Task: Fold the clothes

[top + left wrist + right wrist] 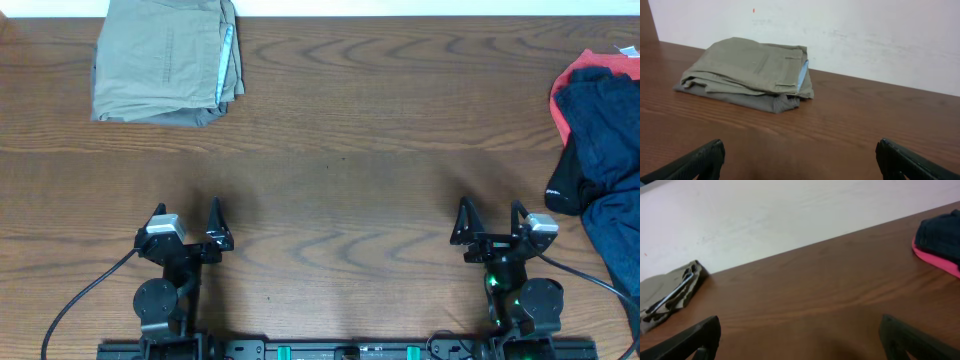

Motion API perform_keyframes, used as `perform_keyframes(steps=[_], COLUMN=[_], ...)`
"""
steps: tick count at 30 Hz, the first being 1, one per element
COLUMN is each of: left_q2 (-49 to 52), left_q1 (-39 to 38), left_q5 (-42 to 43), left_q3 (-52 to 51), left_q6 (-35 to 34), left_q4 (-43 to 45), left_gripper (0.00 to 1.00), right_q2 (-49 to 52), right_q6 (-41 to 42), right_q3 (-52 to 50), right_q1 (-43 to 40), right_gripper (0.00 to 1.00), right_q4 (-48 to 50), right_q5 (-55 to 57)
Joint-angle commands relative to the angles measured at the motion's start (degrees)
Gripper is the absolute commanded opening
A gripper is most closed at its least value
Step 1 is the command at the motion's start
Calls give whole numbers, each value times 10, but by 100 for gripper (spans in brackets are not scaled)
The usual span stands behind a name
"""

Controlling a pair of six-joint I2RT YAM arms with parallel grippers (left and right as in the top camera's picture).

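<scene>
We see the left fingers (700,161) spread wide apart with nothing between them, only bare wood in the gap. The right fingers (695,339) stand just as wide and hold nothing either. From overhead, both pairs point away from the arms' bases toward the far side of the worktop (350,150), raised well above its near part. The tips do not touch the wood. The two arms sit well apart, and a black cable (80,300) trails off from the left one.

The navy blue shorts (612,125) lie in a crumpled heap at the right edge of the worktop, ahead of the right fingers and further to the right. They are well apart from those fingers and partly cut off by the frame. They rest on a red garment (572,78) whose edge shows at the far side of the heap. A black garment (565,188) with a small white label (552,193) pokes out from under them on the side toward the middle. More dark blue cloth runs down toward the near right corner. We think it belongs to the same shorts, though the frame hides too much to be sure. The right wrist camera catches a corner of blue cloth over red at its right edge.

In the far left corner lies a folded khaki garment (165,60) with a pale blue edge (228,55) along its right side. It is well ahead of the left fingers, with a white wall (865,35) behind it.
</scene>
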Motion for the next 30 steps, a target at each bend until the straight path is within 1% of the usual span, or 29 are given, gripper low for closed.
perform_keyframes(steps=[1, 3, 4, 8, 13, 17, 22, 30], left_q2=[-3, -3, -3, -3, -3, -3, -3, -3], left_q1=[-1, -1, -1, -1, -1, -1, -1, -1], left_q5=[8, 8, 8, 8, 8, 8, 8, 8], left_q3=[-7, -7, -7, -7, -7, -7, -7, -7], left_q6=[10, 10, 10, 10, 10, 10, 10, 10], left_q4=[-23, -23, -23, -23, -23, -23, -23, -23], left_gripper=[98, 98, 98, 98, 98, 98, 98, 98], right_q2=[-4, -4, -4, -4, -4, -4, -4, -4], right_q6=[-9, 5, 25, 111, 115, 127, 127, 125], right_q3=[-1, -1, -1, -1, -1, -1, -1, -1], right_q1=[-6, -6, -6, -6, -6, -6, -6, -6], right_gripper=[99, 99, 99, 99, 99, 99, 99, 99], right_q4=[29, 58, 71, 72, 57, 83, 121, 132], right_q5=[3, -1, 0, -19, -9, -57, -57, -94])
